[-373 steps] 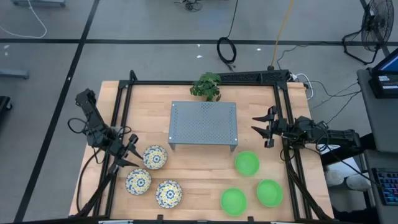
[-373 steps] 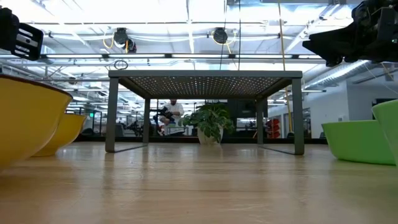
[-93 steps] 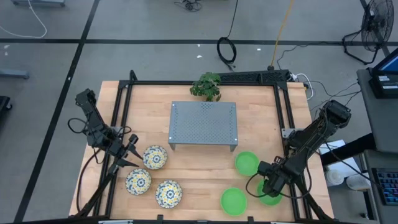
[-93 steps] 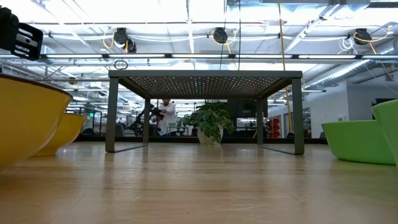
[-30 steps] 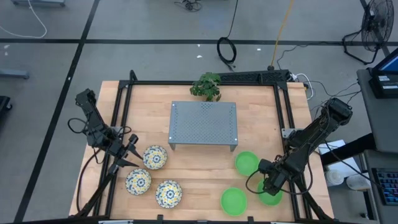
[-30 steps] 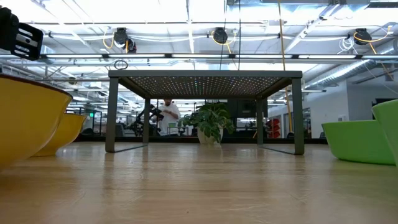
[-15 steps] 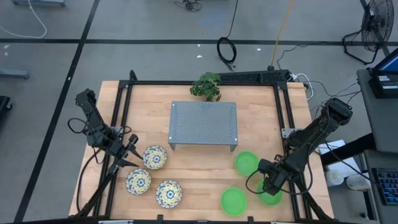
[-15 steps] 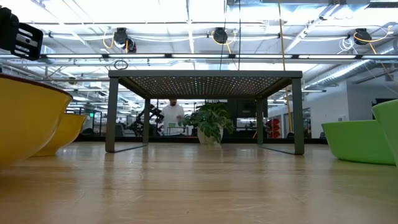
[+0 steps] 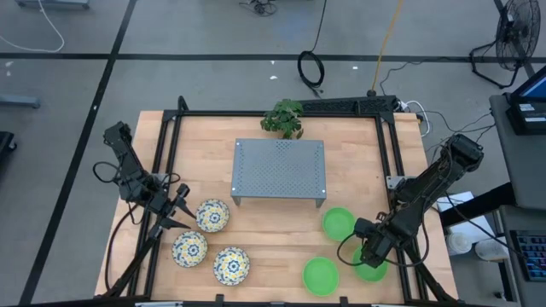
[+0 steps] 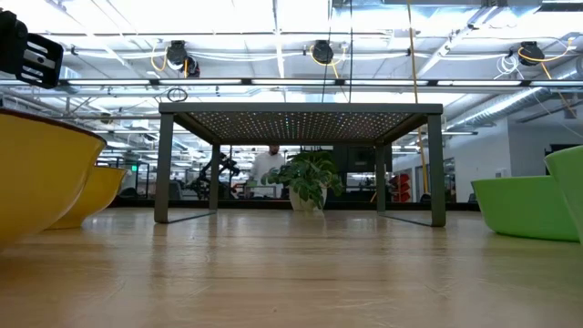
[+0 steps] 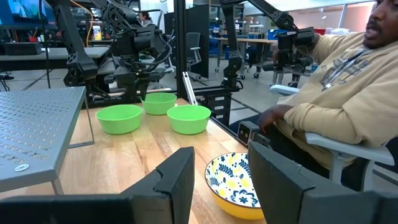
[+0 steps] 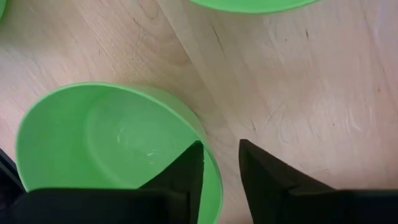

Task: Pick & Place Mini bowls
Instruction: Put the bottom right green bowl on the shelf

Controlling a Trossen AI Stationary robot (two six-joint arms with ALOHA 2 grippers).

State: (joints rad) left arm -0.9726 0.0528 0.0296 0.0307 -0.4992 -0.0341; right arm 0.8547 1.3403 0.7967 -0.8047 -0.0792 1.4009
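Note:
Three white bowls with blue-and-yellow flowers (image 9: 212, 215) (image 9: 189, 249) (image 9: 231, 265) rest on their bases at the table's near left. Three plain green bowls (image 9: 339, 224) (image 9: 320, 276) (image 9: 376, 273) rest at the near right. My right gripper (image 9: 368, 254) points down over the rightmost green bowl (image 12: 112, 143). It is open, with one finger (image 12: 186, 171) inside the rim (image 12: 213, 174) and the other (image 12: 261, 174) outside. Bare wood shows between the rim and the outer finger. My left gripper (image 9: 177, 210) is open and empty, level, just left of the farthest patterned bowl.
A grey perforated metal stand (image 9: 279, 170) sits mid-table, with a small potted plant (image 9: 284, 118) behind it. A black frame (image 9: 256, 113) borders the table. A person in a beige top (image 11: 336, 93) sits beyond the table's near edge. Bare wood lies between the two bowl groups.

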